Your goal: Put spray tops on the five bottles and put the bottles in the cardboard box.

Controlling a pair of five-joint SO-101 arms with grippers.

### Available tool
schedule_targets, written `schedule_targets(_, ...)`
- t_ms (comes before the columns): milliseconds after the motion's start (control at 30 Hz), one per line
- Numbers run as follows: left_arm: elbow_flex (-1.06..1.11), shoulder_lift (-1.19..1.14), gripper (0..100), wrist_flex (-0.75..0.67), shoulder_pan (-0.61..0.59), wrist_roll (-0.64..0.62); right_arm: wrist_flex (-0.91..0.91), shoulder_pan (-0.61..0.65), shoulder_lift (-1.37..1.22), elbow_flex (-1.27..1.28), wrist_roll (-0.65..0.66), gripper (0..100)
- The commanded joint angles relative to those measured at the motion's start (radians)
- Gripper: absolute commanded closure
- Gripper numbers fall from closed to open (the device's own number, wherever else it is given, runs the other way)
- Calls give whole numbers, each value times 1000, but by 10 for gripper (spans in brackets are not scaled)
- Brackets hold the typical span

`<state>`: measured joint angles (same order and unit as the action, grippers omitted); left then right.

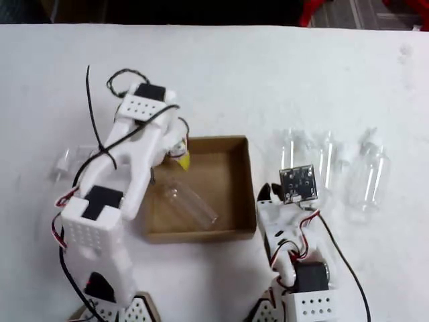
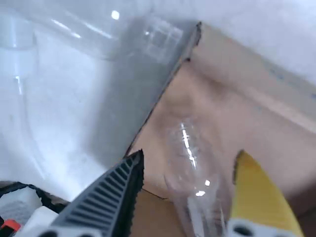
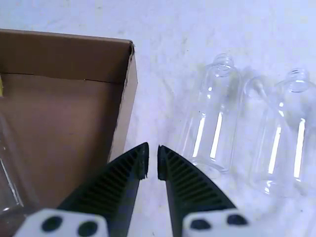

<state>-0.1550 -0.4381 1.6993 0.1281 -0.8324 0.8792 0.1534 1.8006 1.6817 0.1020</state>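
Bottle (image 1: 191,204) in cardboard box (image 1: 236,145), between jaws of released left tool (image 2: 190,157); right tool (image 3: 152,149) clenched.

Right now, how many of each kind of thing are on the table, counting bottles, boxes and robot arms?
Clear bottles: 5
Cardboard box: 1
Robot arms: 2
Total: 8

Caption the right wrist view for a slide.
Right gripper, nearly shut and empty, between the cardboard box wall and two uncapped bottles.
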Motion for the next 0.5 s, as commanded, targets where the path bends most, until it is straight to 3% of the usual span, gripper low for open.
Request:
schedule_targets(0,77,58,638,-38,-15,-8,2,7,1,9,11,977)
schedule_targets(467,87,54,623,-114,-13,-9,22,7,1,9,11,977)
